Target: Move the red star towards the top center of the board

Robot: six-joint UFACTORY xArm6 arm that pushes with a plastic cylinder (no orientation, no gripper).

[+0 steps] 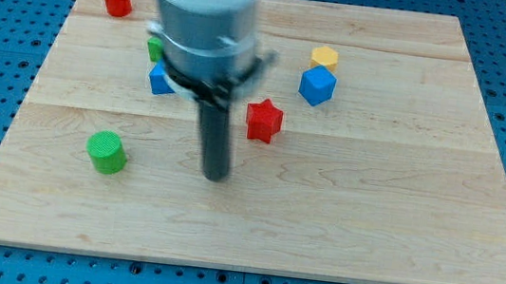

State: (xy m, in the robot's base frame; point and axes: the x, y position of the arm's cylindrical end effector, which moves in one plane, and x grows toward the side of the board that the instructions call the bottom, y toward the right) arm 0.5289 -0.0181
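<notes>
No gripper is fitted, so there is no open or closed state to report: my tip [217, 176] rests on the worktop [396, 225], just below and to the view's left of the red star [264, 120], not touching it. The star sits near mid-board. Judged from here, an off-centre shove could spin it towards the view's right into the blue cube [318, 85] and yellow block [325, 57]. The lane straight to the top edge looks open; the arm hides part of a blue block [159, 81] and a green one [154, 49].
</notes>
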